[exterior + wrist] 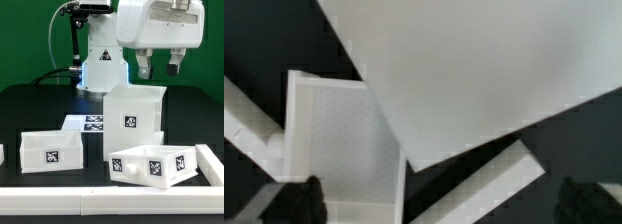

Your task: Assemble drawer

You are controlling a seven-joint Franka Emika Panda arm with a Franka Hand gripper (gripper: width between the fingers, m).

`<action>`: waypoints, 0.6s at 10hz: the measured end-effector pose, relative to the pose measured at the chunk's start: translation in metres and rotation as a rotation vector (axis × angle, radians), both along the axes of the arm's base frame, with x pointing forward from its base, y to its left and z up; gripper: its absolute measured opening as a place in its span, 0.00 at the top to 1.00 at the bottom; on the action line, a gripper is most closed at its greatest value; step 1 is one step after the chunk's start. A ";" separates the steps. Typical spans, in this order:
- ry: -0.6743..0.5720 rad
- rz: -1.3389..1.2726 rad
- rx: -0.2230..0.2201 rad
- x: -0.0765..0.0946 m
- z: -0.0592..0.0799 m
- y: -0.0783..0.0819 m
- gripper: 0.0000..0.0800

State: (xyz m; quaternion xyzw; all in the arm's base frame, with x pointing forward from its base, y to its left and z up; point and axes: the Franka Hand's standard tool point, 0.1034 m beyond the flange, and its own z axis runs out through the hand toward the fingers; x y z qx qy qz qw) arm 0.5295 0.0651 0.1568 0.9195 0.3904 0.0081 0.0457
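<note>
Ext. view: arm base [100, 62] stands at rear centre of black bench [30, 108]. Jaws hang above the casing's front corner, toward ext. view's right; not touching it. Jaws wide, nothing btwn them; two dark fingers [146, 66] show w/ clear gap. Casing = tall white box, upright on bench approx. centre, one sq. b/w tag on face toward camera. Tray 1 [50, 150] sits flat on bench at ext. view's left, well apart from casing, open side up, tag on front wall. Tray 2 [150, 165] lies in front of casing toward ext. view's right, turned askew to bench edge, open side up, tags on two walls; near casing's foot, contact or not: can't tell. Knob made out on tray 2's front wall, not on tray 1 at this res. Marker board [92, 123] flat on bench btwn tray 1 and casing, partly hidden behind casing. White rail [100, 195] runs along front edge of bench; second piece of it at ext. view's far right, just beside tray 2. Wrist view: casing [473, 70] fills most of pic as a big plain white panel seen from above, edges slanted across frame. Beside it, lower down, a tray [340, 140] w/ raised walls and speckled floor; which tray, can't tell. Dark fingertips [287, 200] at the pic's edge, blurred, far apart, clear of all parts. Black bench shows in the gaps.
</note>
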 end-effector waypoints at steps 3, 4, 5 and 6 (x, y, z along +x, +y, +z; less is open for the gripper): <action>0.000 0.000 0.000 0.000 0.000 0.000 0.19; 0.001 -0.003 0.001 0.001 0.000 -0.001 0.19; 0.013 -0.054 0.014 0.010 0.000 -0.007 0.19; 0.036 -0.121 0.028 0.026 0.000 -0.013 0.19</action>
